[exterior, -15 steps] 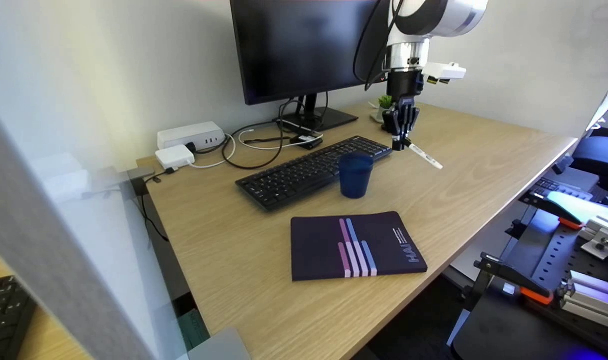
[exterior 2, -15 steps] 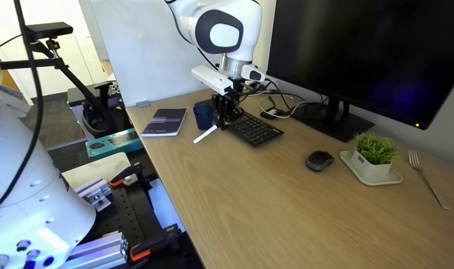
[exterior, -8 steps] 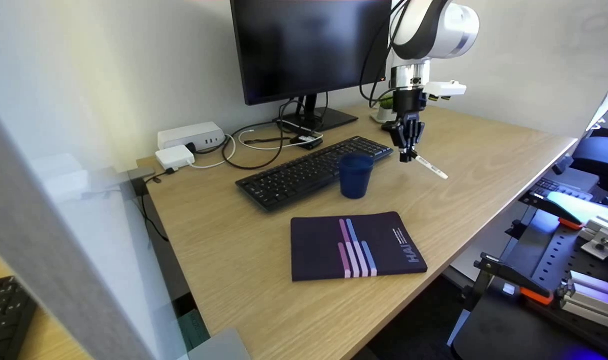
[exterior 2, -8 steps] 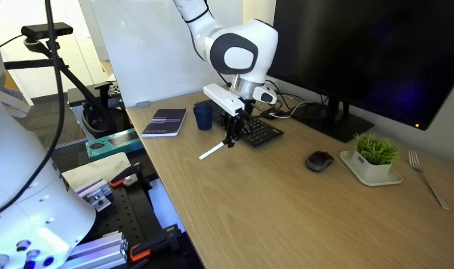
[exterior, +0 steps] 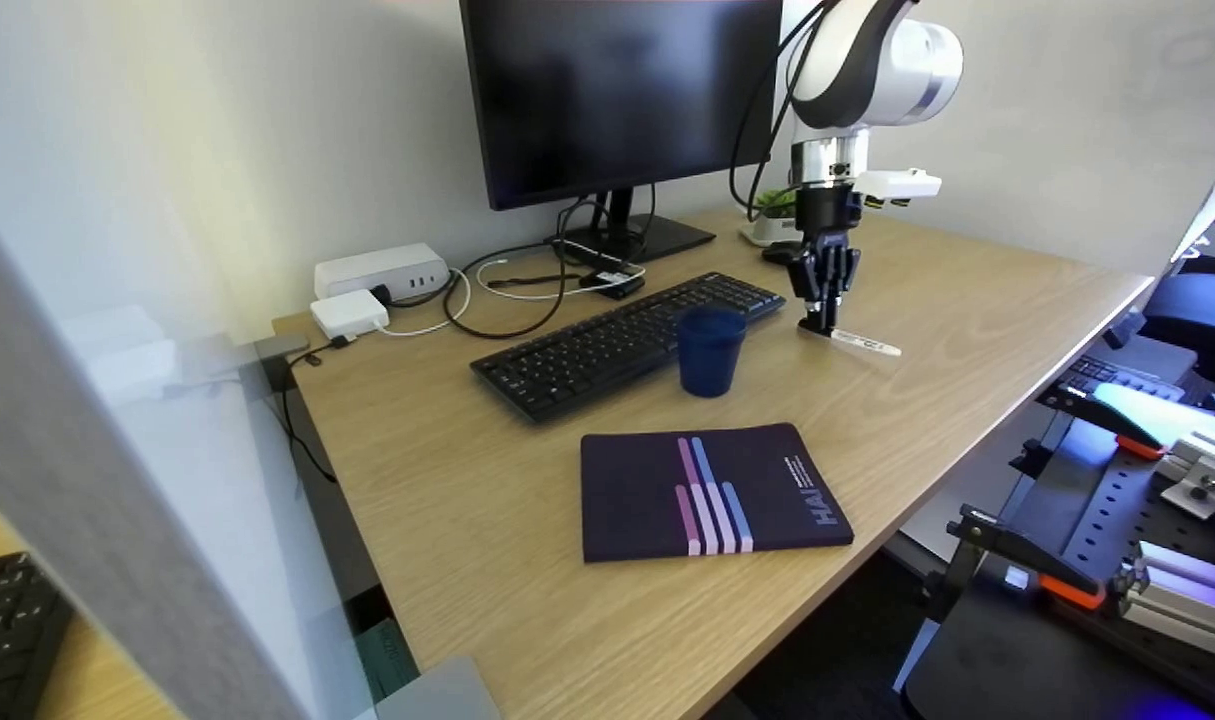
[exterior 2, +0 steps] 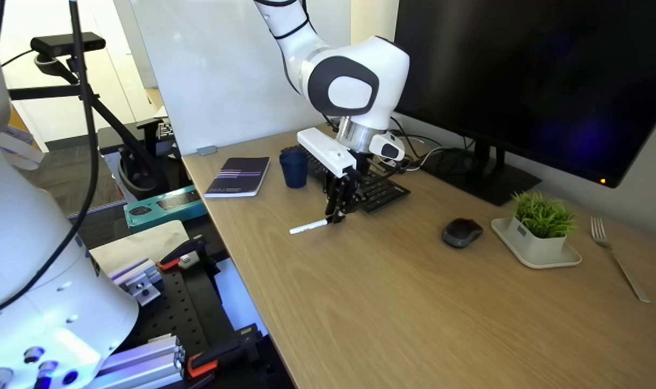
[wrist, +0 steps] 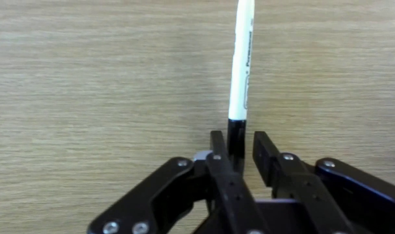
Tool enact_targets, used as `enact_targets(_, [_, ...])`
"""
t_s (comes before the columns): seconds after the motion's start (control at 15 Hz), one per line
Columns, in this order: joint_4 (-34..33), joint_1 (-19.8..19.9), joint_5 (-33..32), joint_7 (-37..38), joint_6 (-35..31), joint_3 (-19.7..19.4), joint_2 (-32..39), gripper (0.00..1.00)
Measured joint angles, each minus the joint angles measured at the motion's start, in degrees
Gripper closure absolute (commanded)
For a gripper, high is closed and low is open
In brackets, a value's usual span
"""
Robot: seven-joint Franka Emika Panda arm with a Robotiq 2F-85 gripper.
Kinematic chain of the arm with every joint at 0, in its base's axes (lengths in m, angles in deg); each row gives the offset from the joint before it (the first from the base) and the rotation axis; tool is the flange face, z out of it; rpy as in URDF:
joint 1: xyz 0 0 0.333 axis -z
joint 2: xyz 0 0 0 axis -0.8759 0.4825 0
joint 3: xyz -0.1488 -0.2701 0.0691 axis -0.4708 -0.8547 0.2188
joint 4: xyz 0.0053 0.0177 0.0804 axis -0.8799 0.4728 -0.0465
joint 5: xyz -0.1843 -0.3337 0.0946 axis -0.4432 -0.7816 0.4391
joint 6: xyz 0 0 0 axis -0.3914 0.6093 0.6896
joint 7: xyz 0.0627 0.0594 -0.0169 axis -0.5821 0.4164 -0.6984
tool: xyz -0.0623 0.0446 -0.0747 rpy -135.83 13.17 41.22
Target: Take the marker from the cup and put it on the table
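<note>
The marker (exterior: 865, 343), white with a black cap, lies nearly flat on the pale wood table (exterior: 977, 300); it also shows in an exterior view (exterior 2: 309, 226). In the wrist view the marker (wrist: 241, 65) points away from my gripper (wrist: 238, 134). The fingers stand slightly apart on both sides of the black cap, with a visible gap at the right finger and a narrow one at the left. The cap's end is partly hidden by the left finger. My gripper (exterior: 817, 326) is low at the table top. The dark-blue cup (exterior: 710, 350) stands upright, apart from the gripper, and nothing sticks out of it.
A black keyboard (exterior: 617, 345) lies behind the cup and close to the gripper. A dark notebook (exterior: 712, 495) lies in front of the cup. A monitor (exterior: 627, 100), a mouse (exterior 2: 461, 232), a potted plant (exterior 2: 543, 219) and a fork (exterior 2: 616, 259) are on the table.
My gripper has come down to the table, away from the cup. The marker has gone from tilted in the grip above the table to nearly flat on it, with the fingers now slightly apart.
</note>
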Motion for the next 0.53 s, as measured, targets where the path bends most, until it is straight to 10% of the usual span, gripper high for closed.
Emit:
enact_targets(0.33, [0.0, 0.7, -0.2, 0.0, 0.1, -0.2, -0.1, 0.04])
enact_targets(0.53, [-0.4, 0.7, -1.2, 0.7, 2.0, -0.3, -1.1, 0.0])
